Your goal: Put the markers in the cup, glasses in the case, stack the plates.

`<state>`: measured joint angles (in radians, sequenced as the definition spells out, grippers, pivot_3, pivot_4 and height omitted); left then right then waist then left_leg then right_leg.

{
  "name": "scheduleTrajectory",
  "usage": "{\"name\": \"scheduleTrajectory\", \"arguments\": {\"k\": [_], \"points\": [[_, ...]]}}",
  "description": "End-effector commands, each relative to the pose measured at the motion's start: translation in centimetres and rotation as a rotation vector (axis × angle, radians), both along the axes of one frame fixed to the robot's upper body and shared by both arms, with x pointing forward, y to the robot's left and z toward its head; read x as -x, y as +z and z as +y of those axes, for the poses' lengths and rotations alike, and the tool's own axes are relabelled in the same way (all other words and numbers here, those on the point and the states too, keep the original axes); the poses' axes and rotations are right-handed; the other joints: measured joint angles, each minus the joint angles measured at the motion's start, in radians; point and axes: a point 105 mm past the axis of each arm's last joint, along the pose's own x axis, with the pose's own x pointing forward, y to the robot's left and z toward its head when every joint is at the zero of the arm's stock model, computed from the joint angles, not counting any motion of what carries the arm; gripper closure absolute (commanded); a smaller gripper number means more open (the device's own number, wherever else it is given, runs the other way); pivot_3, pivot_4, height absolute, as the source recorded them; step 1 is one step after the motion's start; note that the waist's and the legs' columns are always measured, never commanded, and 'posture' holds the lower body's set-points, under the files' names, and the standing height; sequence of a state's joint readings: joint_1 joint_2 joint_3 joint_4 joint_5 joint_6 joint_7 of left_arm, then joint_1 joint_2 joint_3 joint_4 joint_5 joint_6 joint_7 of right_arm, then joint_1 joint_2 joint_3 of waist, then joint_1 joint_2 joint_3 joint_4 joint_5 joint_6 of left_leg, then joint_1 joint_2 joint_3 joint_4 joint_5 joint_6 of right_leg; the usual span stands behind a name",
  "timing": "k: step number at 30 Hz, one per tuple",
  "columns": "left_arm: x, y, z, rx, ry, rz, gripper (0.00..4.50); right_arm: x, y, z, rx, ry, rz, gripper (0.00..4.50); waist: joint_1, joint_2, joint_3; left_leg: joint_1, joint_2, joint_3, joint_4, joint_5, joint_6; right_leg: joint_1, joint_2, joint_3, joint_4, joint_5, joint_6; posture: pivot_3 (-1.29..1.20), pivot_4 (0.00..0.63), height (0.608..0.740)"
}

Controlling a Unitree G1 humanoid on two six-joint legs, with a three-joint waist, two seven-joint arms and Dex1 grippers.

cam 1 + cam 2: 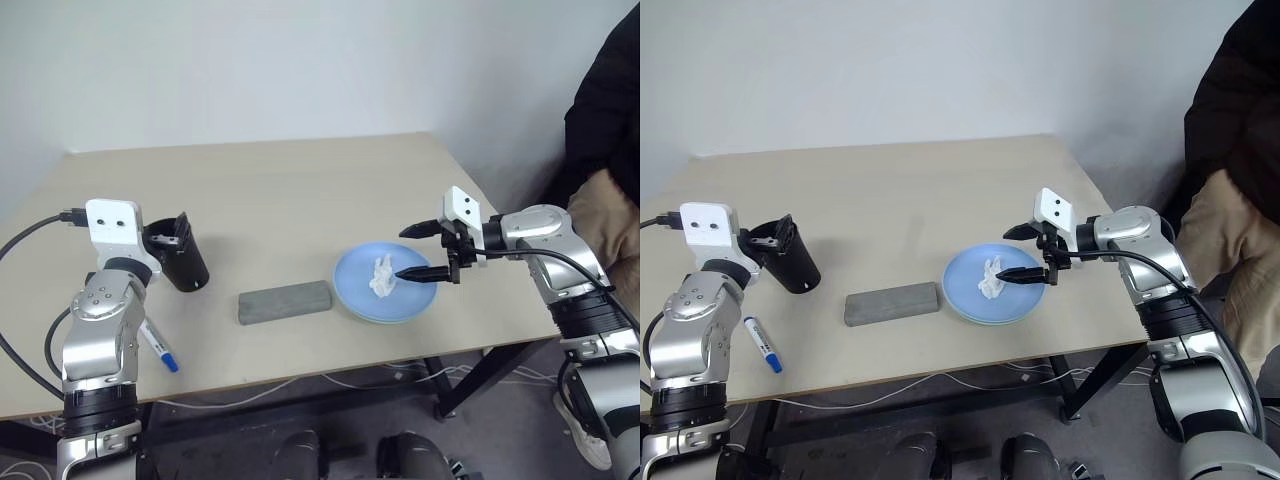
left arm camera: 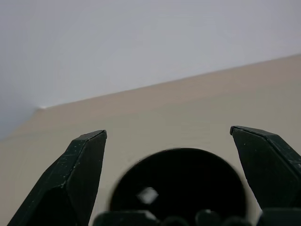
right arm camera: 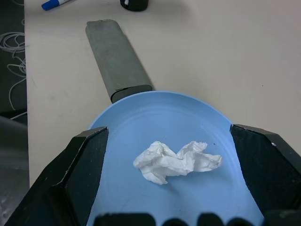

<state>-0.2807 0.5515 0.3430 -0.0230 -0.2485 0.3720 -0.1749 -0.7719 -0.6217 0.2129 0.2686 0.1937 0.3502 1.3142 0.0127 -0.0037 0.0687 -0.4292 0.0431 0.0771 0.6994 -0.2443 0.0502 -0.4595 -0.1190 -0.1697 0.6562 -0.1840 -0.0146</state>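
Cup [image 1: 183,262]: black tumbler, upright, between spread fingers of left gripper [image 2: 171,155].
Plates [image 1: 352,275]: blue on top, stacked, crumpled tissue [image 3: 175,161] inside, under open right gripper [image 1: 415,251].

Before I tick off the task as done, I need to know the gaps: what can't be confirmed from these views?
- Cup: its inside is dark in the head views and blurred in the left wrist view, so the black-capped marker can't be confirmed.
- Case: shut, contents hidden.
- Plates: the blue one covers whatever lies beneath; only a pale rim shows.
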Motion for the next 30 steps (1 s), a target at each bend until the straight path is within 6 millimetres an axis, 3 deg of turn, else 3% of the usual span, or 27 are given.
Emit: {"name": "scheduleTrajectory", "arguments": {"k": [1,8,16,20,24,30], "points": [[0.3,2.0,0.1,-0.019,0.003,-0.065,0.02,0.0,0.8,-0.1,-0.007,0.009,-0.031,0.00,0.000,0.000,0.000,0.000,0.000,0.000,0.000,0.000,0.000,0.000,0.000,0.000,0.000,0.000,0.000,0.00,0.000,0.701],[0.9,3.9,-0.1,0.026,-0.037,-0.112,0.02,0.0,0.8,0.0,-0.004,0.014,-0.030,0.00,0.000,0.000,0.000,0.000,0.000,0.000,0.000,0.000,0.000,0.000,0.000,0.000,0.000,0.000,0.000,0.00,0.000,0.701],[4.1,8.2,-3.1,0.094,-0.277,-0.107,0.02,0.1,0.5,-0.2,0.002,0.016,-0.021,0.00,0.000,0.000,0.000,0.000,0.000,0.000,0.000,0.000,0.000,0.000,0.000,0.000,0.000,0.000,0.000,0.00,0.000,0.701],[5.2,7.7,-2.1,0.114,-0.210,-0.003,0.02,0.1,0.3,-0.1,0.004,0.026,-0.015,0.00,-0.001,0.001,0.000,0.001,0.000,0.000,0.000,0.000,0.000,0.000,0.001,0.000,0.000,0.000,0.000,0.00,0.000,0.701],[6.2,5.8,-0.7,0.184,-0.059,0.118,0.02,0.1,0.1,0.1,0.008,0.037,-0.009,0.00,-0.001,0.000,0.000,0.001,0.000,-0.001,0.000,0.000,0.000,0.001,0.001,0.000,0.001,0.000,0.000,0.00,0.000,0.701],[8.1,0.6,3.2,0.278,0.306,0.448,0.02,0.0,0.1,0.3,0.017,0.056,-0.005,0.00,-0.001,0.000,0.000,0.001,0.000,-0.002,0.001,0.000,0.000,0.002,0.001,0.000,0.001,0.000,0.000,0.00,0.000,0.701]]}}
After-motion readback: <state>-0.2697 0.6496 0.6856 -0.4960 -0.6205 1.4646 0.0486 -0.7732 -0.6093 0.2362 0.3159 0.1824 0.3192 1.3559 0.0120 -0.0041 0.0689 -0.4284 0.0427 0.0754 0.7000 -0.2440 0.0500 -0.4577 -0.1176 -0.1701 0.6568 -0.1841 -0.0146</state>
